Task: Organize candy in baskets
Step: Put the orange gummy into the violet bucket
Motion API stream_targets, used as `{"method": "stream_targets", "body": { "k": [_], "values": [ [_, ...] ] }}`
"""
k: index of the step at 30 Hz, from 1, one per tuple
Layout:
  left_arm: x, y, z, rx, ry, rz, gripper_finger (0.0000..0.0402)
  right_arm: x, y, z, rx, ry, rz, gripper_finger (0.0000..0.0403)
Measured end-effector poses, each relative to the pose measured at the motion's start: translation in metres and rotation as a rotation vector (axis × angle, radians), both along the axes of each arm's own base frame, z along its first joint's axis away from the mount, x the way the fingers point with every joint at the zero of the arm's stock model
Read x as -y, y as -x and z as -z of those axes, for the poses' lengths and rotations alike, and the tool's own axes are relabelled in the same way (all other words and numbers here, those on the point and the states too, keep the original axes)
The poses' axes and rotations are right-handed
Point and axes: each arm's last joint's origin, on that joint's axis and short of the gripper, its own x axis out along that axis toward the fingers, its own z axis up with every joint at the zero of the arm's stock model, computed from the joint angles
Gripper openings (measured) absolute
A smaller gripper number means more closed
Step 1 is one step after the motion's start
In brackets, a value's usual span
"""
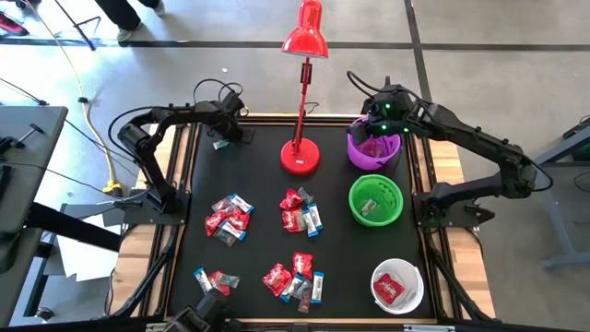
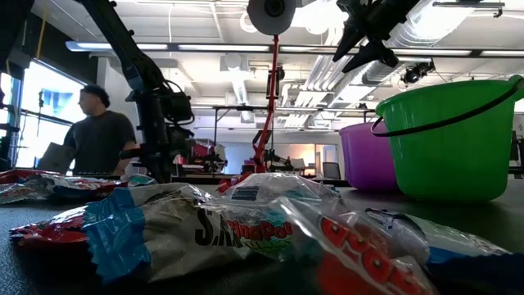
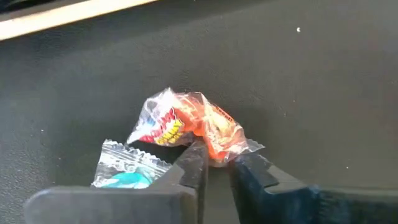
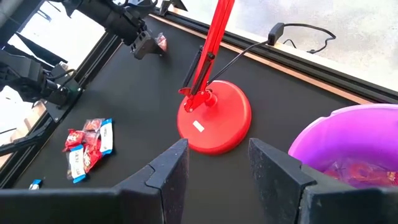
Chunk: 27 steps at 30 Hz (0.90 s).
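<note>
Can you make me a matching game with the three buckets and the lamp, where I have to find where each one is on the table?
Things:
1. purple basket
2. green basket
3. white basket
4. red lamp

Places:
A. at the near edge of the table, red candy inside
B. under the right tool
C. in the middle of the far side of the mat, between the two arms
D. between the other two baskets

Pairs: 1-B, 2-D, 3-A, 4-C
</note>
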Motion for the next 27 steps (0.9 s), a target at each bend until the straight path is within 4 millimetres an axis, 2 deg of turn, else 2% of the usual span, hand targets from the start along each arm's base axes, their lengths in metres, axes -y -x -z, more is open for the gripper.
{"method": "stream_targets", "body": {
  "k": [5, 14, 20, 27],
  "values": [
    [0.002, -0.002, 0.0, 0.001, 0.007, 0.009, 0.0005, 0.0, 0.0, 0.0, 0.0, 0.0, 0.0, 0.0161],
    [0.019, -0.011, -0.011, 0.046, 0.044, 0.066, 0.0003, 0.0, 0.0, 0.0, 0.0, 0.001, 0.0, 0.0161],
    [0.042, -0.027, -0.043, 0.189, 0.022, 0.153, 0.0001, 0.0, 0.0, 0.0, 0.004, -0.003, 0.003, 0.0161],
    [0.089, -0.051, -0.099, 0.403, -0.116, 0.249, 0.0001, -0.007, -0.012, -0.007, 0.093, 0.023, -0.028, 0.0161]
  ]
}}
